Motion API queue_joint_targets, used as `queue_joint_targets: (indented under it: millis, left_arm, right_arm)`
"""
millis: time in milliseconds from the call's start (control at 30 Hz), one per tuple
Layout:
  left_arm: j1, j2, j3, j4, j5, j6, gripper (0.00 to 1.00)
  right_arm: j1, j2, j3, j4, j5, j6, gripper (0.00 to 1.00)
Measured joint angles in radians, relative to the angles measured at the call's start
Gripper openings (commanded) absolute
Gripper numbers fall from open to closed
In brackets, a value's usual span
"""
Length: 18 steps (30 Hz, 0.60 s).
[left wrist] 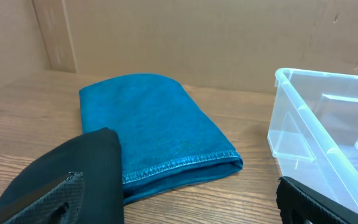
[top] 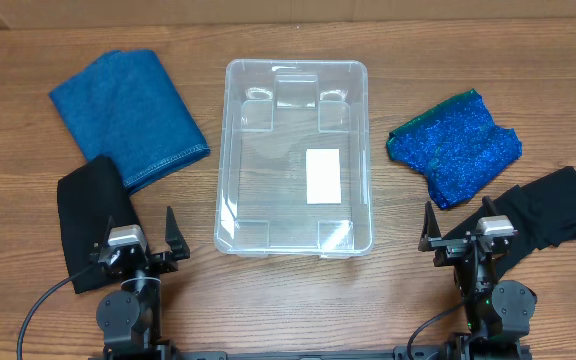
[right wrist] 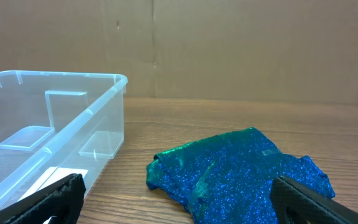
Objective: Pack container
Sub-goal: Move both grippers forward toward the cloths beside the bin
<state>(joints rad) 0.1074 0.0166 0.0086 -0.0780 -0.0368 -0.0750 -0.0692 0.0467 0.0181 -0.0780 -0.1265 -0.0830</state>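
Note:
The clear plastic container [top: 230, 150] sits mid-table, nothing in it, a white label [top: 323, 176] on its base; it also shows in the left wrist view [left wrist: 303, 137] and the right wrist view [right wrist: 98, 112]. A folded blue cloth [top: 128, 115] [left wrist: 160, 130] lies to its left, beside a black cloth [top: 90, 215] [left wrist: 86, 168]. A sparkly blue-green cloth [top: 455, 148] [right wrist: 241, 174] lies to its right, beside another black cloth [top: 553, 210]. My left gripper [top: 140, 238] [left wrist: 179, 208] and right gripper [top: 460, 228] [right wrist: 179, 202] are open and hold nothing, near the front edge.
The table is brown wood. A cardboard wall [left wrist: 197, 37] stands behind it, also in the right wrist view [right wrist: 229, 43]. Bare wood lies between the grippers in front of the container.

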Motion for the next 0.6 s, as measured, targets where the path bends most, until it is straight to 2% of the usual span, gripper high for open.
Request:
queue_joint_targets:
  millis: [133,367,500,600]
  left_arm:
    - [0.000,0.000,0.000,0.002,0.000,-0.019,1.00]
    - [0.000,0.000,0.018,-0.012,0.000,-0.172,1.00]
    - [0.000,0.028,0.129,-0.034,-0.002,-0.185,1.00]
    - [0.000,0.113,0.264,-0.073,-0.016,-0.185,1.00]
  right_arm:
    - [0.000,0.000,0.000,0.040,-0.008,0.032,1.00]
    - [0.000,0.027,0.032,0.032,0.086,0.095,1.00]
    - [0.000,0.154,0.157,0.005,0.150,0.106,1.00]
    - [0.000,0.330,0.312,-0.054,0.172,0.109,1.00]
